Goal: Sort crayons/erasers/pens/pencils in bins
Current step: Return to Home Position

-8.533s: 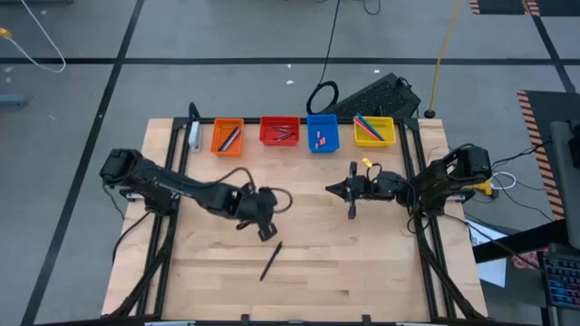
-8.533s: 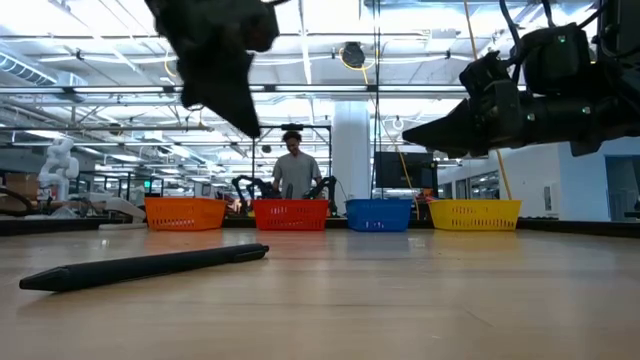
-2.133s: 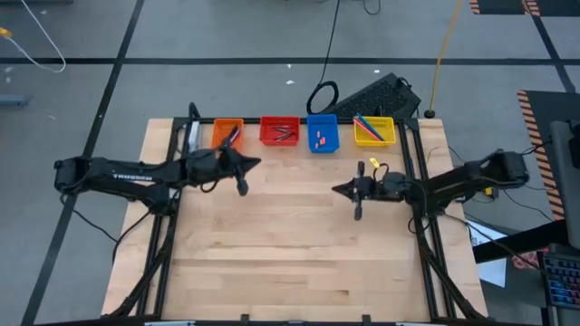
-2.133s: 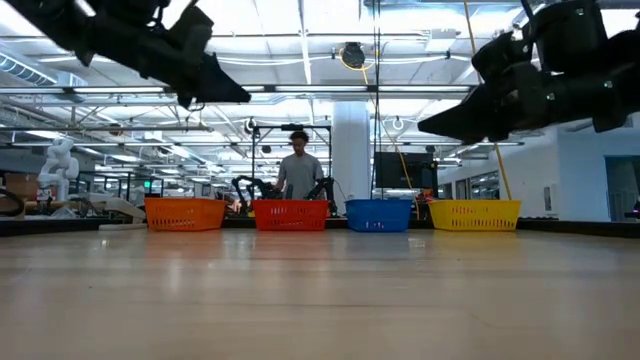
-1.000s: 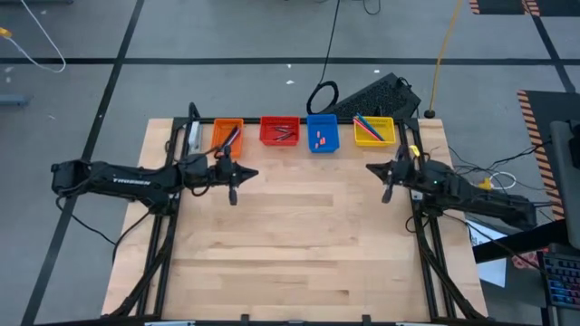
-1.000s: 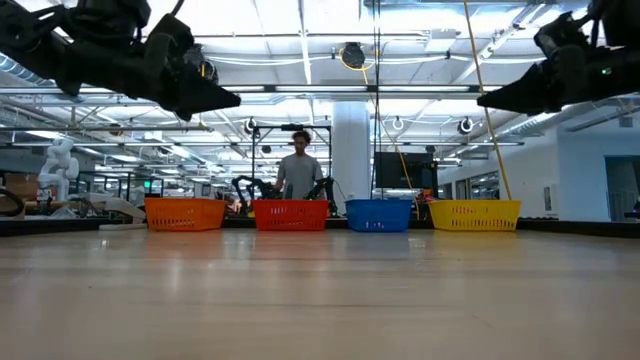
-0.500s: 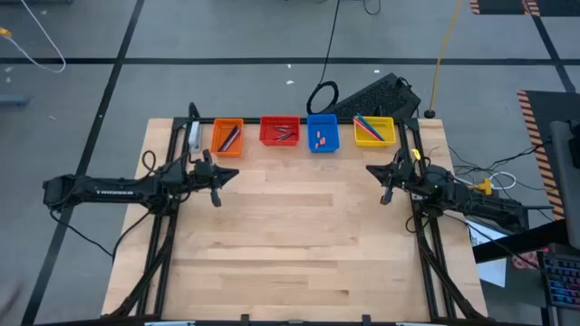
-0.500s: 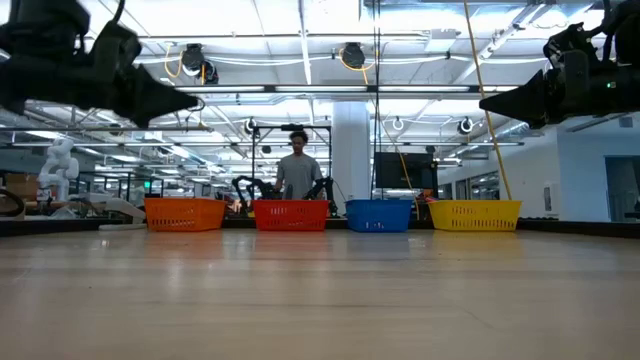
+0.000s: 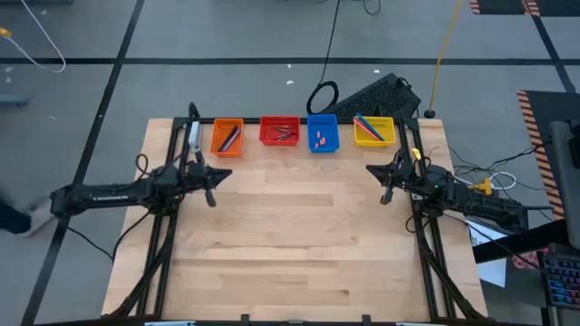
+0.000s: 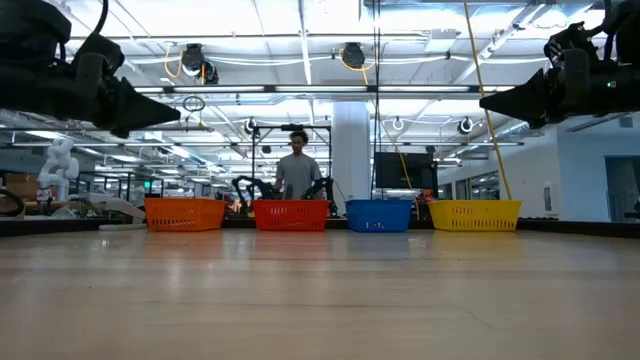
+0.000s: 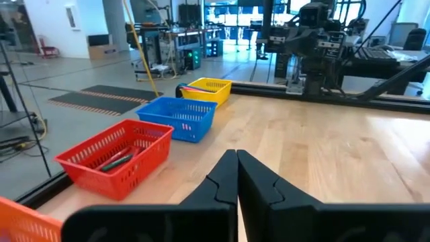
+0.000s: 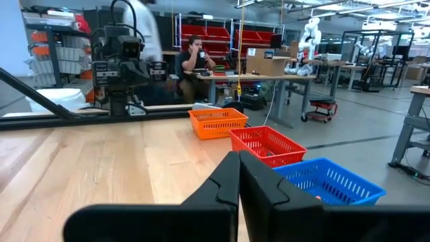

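Note:
Four bins stand in a row along the table's far edge. The orange bin [image 9: 227, 138] holds dark sticks and the red bin [image 9: 279, 131] holds grey and dark sticks. The blue bin [image 9: 322, 134] holds tiny red bits, the yellow bin [image 9: 373, 131] coloured sticks. My left gripper [image 9: 223, 173] hovers shut above the table's left side, just nearer than the orange bin, its fingers [image 11: 236, 168] closed on nothing. My right gripper [image 9: 371, 170] hovers shut at the right side, nearer than the yellow bin, with its fingers [image 12: 238, 168] closed on nothing as well.
The wooden tabletop [image 9: 290, 244] spreads between the two arms. A silver object [image 9: 193, 134] lies left of the orange bin. A black screen [image 9: 381, 91] and cables lie beyond the far edge. A person [image 10: 298, 170] stands in the room behind the bins.
My left gripper has drawn back toward the table's left edge, staying shut and above the table.

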Controlling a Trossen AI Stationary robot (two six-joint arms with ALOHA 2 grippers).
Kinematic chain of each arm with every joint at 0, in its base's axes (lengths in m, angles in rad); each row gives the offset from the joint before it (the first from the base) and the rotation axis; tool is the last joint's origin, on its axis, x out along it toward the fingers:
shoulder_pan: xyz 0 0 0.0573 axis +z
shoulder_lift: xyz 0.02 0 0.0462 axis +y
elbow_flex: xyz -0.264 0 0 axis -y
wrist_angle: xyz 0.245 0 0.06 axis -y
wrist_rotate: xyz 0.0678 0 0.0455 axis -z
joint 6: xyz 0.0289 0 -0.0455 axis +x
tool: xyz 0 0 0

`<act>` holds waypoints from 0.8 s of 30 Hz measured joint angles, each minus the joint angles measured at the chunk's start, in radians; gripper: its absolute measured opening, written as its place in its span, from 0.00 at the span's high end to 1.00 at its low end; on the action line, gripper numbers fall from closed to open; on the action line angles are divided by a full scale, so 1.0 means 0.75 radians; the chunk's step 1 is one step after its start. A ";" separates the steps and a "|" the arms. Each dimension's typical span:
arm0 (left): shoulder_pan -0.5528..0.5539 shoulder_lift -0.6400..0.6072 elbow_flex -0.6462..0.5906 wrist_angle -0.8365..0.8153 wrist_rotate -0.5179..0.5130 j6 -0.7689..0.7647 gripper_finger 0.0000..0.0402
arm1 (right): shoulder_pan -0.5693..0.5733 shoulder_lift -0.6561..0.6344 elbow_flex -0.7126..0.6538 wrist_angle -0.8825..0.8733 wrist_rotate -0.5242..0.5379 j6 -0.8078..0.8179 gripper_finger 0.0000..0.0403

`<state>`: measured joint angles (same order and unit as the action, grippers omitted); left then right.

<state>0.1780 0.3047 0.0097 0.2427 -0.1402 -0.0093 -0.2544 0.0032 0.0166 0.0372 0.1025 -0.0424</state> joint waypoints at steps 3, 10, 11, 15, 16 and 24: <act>0.000 -0.083 0.000 -0.084 -0.003 -0.014 0.98 | 0.000 0.000 0.000 0.001 0.001 0.002 1.00; -0.002 -0.314 0.002 -0.267 -0.051 -0.023 0.99 | 0.000 0.000 -0.002 -0.001 0.005 -0.009 1.00; -0.006 -0.343 0.003 -0.269 -0.035 -0.019 0.99 | 0.000 -0.001 -0.002 -0.001 0.005 -0.014 1.00; -0.016 -0.403 0.004 -0.274 -0.031 0.008 0.98 | 0.000 -0.001 -0.002 -0.001 0.006 -0.002 1.00; -0.014 -0.402 0.004 -0.277 -0.038 0.016 0.98 | 0.001 -0.001 -0.002 -0.003 0.006 0.000 1.00; 0.040 -0.361 0.004 -0.276 -0.046 0.003 0.98 | -0.002 0.032 -0.002 -0.004 0.007 0.009 1.00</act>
<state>0.2082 0.0339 0.0126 0.0357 -0.1749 -0.0073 -0.2558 0.0273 0.0151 0.0339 0.1076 -0.0353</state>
